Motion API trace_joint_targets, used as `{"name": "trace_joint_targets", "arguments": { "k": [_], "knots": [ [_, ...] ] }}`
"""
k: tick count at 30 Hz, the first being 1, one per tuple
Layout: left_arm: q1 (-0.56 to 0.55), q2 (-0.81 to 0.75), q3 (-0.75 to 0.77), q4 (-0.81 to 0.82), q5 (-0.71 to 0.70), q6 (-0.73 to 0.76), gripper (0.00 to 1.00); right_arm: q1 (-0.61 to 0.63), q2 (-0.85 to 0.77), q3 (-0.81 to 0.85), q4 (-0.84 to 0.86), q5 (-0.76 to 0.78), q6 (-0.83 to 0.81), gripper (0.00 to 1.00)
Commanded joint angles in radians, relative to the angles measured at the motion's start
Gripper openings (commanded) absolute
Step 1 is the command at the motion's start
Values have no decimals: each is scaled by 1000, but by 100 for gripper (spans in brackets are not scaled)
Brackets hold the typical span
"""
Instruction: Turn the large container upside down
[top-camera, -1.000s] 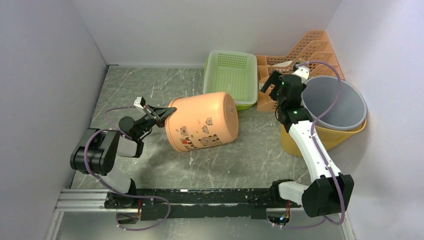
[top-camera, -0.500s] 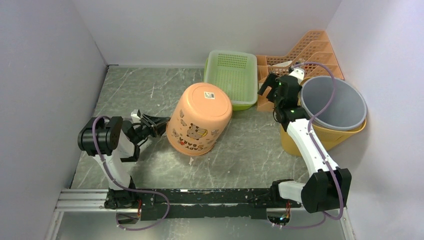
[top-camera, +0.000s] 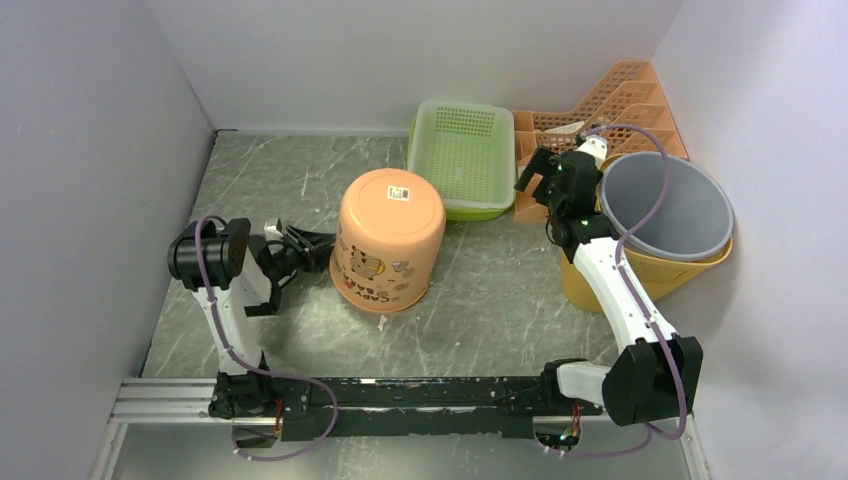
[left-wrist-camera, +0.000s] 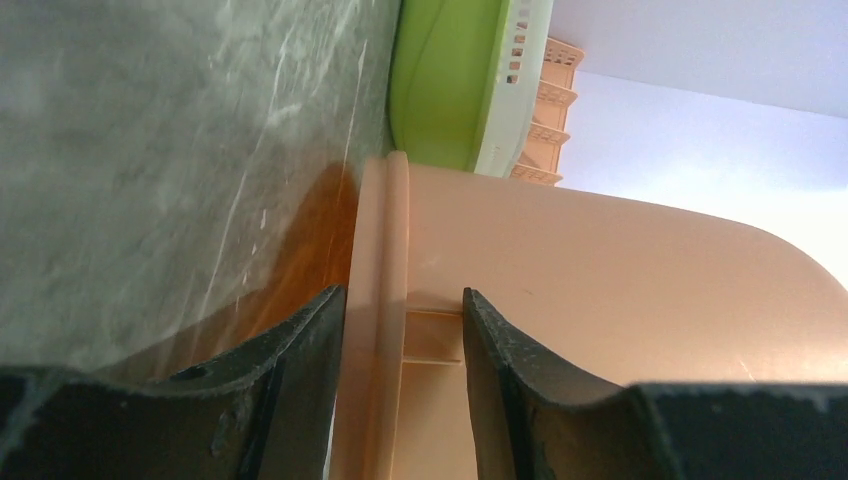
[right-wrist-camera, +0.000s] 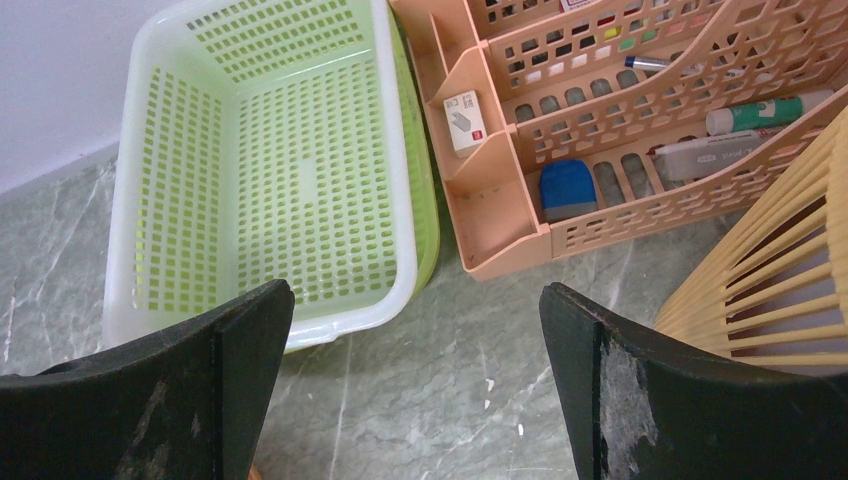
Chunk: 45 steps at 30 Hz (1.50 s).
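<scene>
The large orange container (top-camera: 388, 238) stands nearly upside down on the table, its labelled base facing up. My left gripper (top-camera: 316, 243) is low at the container's left rim. In the left wrist view its jaws straddle the rim's flange (left-wrist-camera: 385, 300). A small gap shows between the flange and one finger (left-wrist-camera: 490, 350), so the gripper is open and not pressing. My right gripper (top-camera: 540, 168) is wide open and empty, held above the table between the green basket and the orange organizer.
A green perforated basket (top-camera: 462, 150) lies behind the container, also in the right wrist view (right-wrist-camera: 270, 170). An orange desk organizer (top-camera: 600, 115) holds pens and small items at the back right. A yellow bin with a grey liner (top-camera: 665, 215) stands beside the right arm.
The container has gone from lying on its side to tilted, then nearly upside down. My left arm has lowered and drawn in beside its rim. The right arm has barely moved.
</scene>
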Motion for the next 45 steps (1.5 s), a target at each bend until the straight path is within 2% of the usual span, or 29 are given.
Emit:
{"name": "trace_joint_targets", "arguments": {
  "k": [1, 3, 8, 11, 16, 21, 23, 25, 29, 33, 37, 45],
  "knots": [
    [15, 9, 46, 288, 34, 48, 53, -5, -9, -1, 4, -3, -16, 96],
    [19, -17, 67, 180, 31, 114, 54, -5, -7, -1, 5, -8, -14, 96],
    [20, -162, 145, -303, -28, 399, 57, -4, 2, -5, 11, -17, -11, 96],
    [20, -210, 183, -506, -66, 490, 58, -5, 6, -10, 18, -19, -14, 96],
    [18, -242, 236, -707, -120, 593, 59, -2, 13, -17, 22, -32, -16, 97],
    [19, -260, 263, -813, -171, 660, 61, -1, 16, -53, 32, -48, -16, 100],
    [18, -293, 276, -885, -214, 699, 61, 4, 13, -63, 32, -67, -15, 100],
    [18, -352, 316, -1025, -298, 778, 61, 21, 5, -72, 28, -85, -20, 100],
    [15, -502, 446, -1344, -479, 906, 61, 121, -29, -91, -7, -50, -35, 100],
    [15, -619, 618, -1596, -557, 999, 63, 292, -71, -126, -44, 5, -25, 100],
    [15, -675, 775, -1731, -538, 1055, 63, 452, -95, -196, -74, 35, 19, 100],
    [7, -730, 961, -1875, -502, 1143, 63, 679, -91, -305, -124, 119, 110, 100]
  ]
}}
